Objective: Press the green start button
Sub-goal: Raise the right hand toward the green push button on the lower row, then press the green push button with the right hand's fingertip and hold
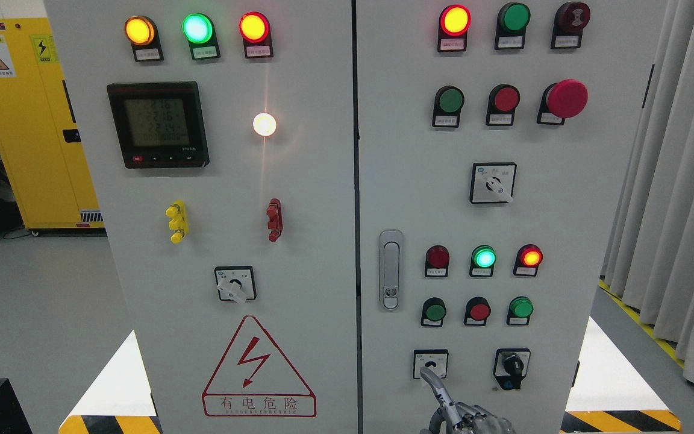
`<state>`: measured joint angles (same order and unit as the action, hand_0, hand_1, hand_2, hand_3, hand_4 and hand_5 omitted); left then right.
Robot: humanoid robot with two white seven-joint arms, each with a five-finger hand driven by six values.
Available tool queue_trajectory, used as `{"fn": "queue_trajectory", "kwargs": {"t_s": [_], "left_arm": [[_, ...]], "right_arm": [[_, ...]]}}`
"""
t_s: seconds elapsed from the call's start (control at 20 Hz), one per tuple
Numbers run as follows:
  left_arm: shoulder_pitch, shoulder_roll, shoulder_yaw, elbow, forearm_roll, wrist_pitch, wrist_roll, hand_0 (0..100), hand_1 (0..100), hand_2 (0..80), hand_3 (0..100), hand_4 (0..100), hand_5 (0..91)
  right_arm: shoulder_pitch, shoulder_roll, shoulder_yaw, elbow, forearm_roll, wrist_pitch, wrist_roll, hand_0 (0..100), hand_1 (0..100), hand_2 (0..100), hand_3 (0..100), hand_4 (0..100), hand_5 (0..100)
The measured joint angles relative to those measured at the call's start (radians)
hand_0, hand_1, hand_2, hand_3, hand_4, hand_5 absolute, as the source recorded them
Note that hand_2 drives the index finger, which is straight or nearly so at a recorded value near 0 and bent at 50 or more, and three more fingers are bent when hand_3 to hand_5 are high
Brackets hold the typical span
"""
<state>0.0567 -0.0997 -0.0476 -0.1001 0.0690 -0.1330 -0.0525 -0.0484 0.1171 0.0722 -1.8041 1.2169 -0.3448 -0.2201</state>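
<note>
centrally, a pale grey control cabinet (pixel 323 241) with two doors is seen. on the right door, a green push button (pixel 435 311) is found in the lower row, with a red push button (pixel 479 311) just beside it and a second green button (pixel 521 307) further right. above that row, a dark red lamp (pixel 437 257), a lit green lamp (pixel 484 258) and a lit red lamp (pixel 530 257) are mounted. higher up, another green button (pixel 450 100) is placed beside a red button (pixel 505 98) and a large red mushroom button (pixel 566 98) (which of the green buttons is the start button cannot be told, since the labels are too small to read).

at the bottom edge, right of the middle, one metal hand (pixel 464 417) is shown, so it is taken as the right hand. one finger (pixel 433 381) is extended upward, its tip lying over the lower edge of a white rotary switch (pixel 431 363), below the green push button and apart from it. whether the other fingers are curled cannot be told, as they are cut off by the frame. a key switch (pixel 511 364) is seen to the right, and a door latch (pixel 390 269) to the left.
</note>
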Motion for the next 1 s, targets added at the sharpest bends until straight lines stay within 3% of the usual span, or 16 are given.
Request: {"fn": "queue_trajectory", "kwargs": {"t_s": [0.4, 1.0], "left_arm": [[0.0, 0.0, 0.0, 0.0, 0.0, 0.0, 0.0, 12, 56, 0.0, 0, 0, 0.0], [0.0, 0.0, 0.0, 0.0, 0.0, 0.0, 0.0, 12, 56, 0.0, 0, 0, 0.0]], "right_arm": [[-0.108, -0.001, -0.037, 0.08, 0.038, 0.005, 0.002, 72, 100, 1, 98, 100, 100], [-0.168, -0.002, -0.06, 0.167, 0.041, 0.007, 0.006, 70, 98, 1, 96, 100, 100]]}}
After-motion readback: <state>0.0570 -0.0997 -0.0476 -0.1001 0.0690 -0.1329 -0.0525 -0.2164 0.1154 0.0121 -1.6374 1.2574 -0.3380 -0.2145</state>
